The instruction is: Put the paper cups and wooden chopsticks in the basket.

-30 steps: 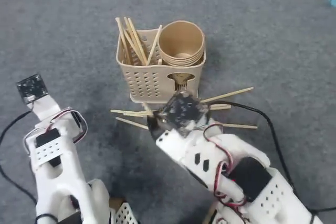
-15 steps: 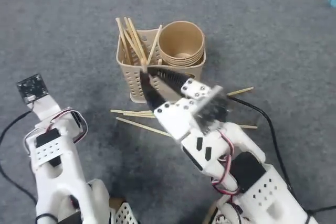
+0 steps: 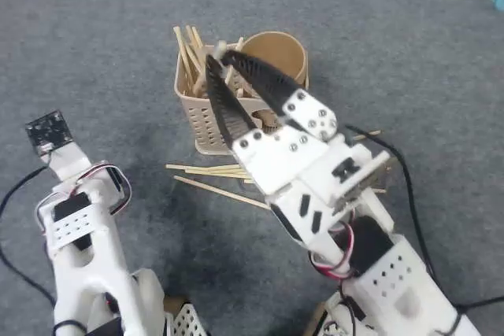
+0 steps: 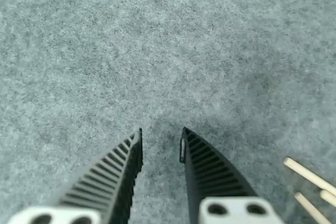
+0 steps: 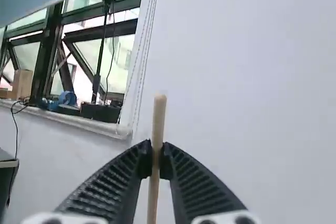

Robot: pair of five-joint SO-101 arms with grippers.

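A beige perforated basket (image 3: 206,120) stands at the back of the grey carpet. It holds a stack of paper cups (image 3: 277,46) and several wooden chopsticks (image 3: 187,51). My right gripper (image 3: 217,58) is raised over the basket's front, its black fingers pointing up and back. It is shut on a single chopstick (image 5: 157,129), which stands up between the pads. More loose chopsticks (image 3: 211,171) lie on the carpet in front of the basket. My left gripper (image 4: 161,132) hovers open over bare carpet, with chopstick ends (image 4: 311,176) off to one side.
The left arm (image 3: 79,230) sits at the near left, well apart from the basket. A black cable (image 3: 409,194) runs along the right arm. A white wall borders the carpet at the back. A window (image 5: 63,51) shows past the right gripper.
The right arm has lifted from the carpet by the loose chopsticks and swung up over the basket, holding a chopstick. The left arm has stayed still.
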